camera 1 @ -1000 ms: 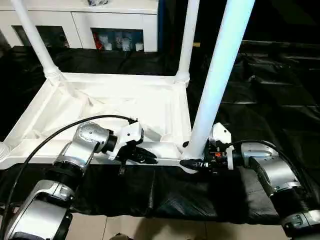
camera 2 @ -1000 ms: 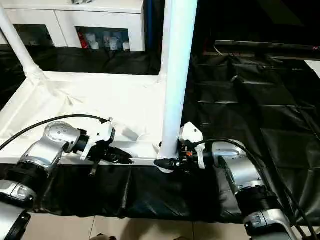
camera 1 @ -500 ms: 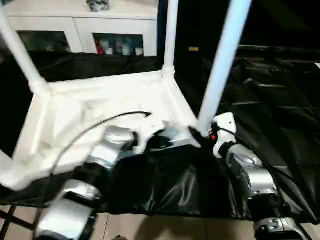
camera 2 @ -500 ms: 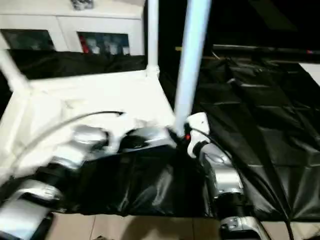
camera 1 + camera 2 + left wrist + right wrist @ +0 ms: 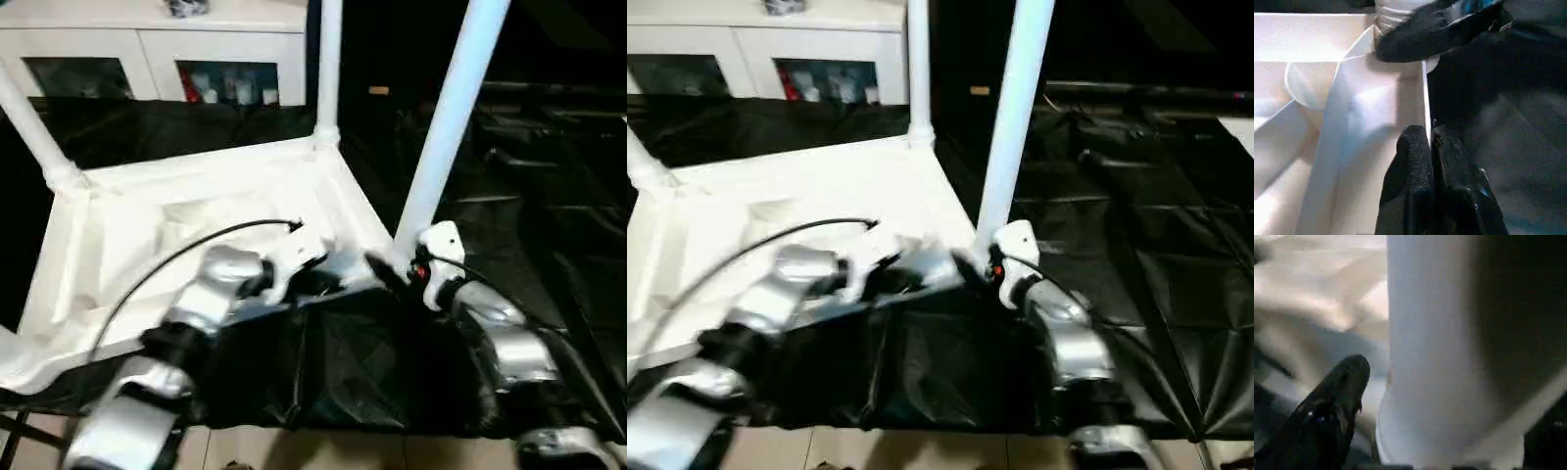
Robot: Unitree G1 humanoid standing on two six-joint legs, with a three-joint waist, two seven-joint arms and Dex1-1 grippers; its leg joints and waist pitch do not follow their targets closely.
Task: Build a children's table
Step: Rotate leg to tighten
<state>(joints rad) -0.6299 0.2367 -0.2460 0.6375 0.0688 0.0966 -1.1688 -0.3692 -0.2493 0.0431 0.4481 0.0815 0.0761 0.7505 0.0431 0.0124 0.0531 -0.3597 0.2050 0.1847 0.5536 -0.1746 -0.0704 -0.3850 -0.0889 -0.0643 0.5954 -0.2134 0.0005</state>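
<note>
The white tabletop [image 5: 196, 211] lies upside down on black sheeting, ribbed underside up and turned askew. Three white legs stand in its corner sockets: one at the far left [image 5: 34, 137], one at the far corner [image 5: 328, 69], one at the near right corner [image 5: 446, 127]. My left gripper [image 5: 328, 282] is shut on the tabletop's thin near rim [image 5: 1425, 98], its two fingers [image 5: 1413, 156] pinching the wall. My right gripper [image 5: 390, 269] is open at the base of the near right leg [image 5: 1435, 333], with one black finger [image 5: 1339, 401] by its side.
A white glass-door cabinet [image 5: 147, 49] stands behind the tabletop. Black sheeting [image 5: 549, 196] spreads far to the right, with a long dark bar [image 5: 1136, 93] at the back. Light floor [image 5: 294, 450] shows below the sheeting's near edge.
The tabletop has swung round with only my left gripper still holding it, its near right corner moving away from me and its near edge now slanting. The camera has shifted too.
</note>
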